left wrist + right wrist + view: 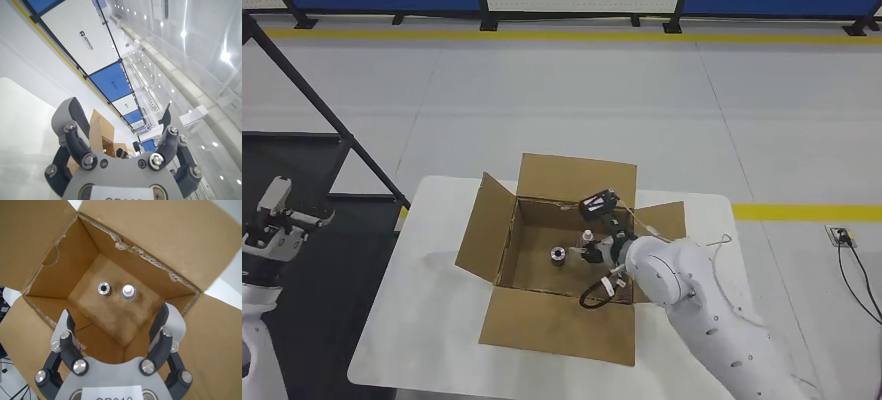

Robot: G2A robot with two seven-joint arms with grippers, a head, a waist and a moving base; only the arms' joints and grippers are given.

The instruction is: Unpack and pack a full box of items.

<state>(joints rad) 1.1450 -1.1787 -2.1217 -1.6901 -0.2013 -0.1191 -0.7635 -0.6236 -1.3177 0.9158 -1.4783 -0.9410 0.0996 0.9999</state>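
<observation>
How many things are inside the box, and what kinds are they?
Metal cylinder: 1
Clear bottle with a white cap: 1
Total inside the cardboard box: 2

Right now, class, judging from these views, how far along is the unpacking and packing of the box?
Done: the flaps of the box stand open. In hand: nothing; the right gripper hangs open over the box, the left gripper open off to the side. Left: a metal cylinder and a white-capped bottle stand on the box floor, untouched; whether this is unpacking or packing I cannot tell.
</observation>
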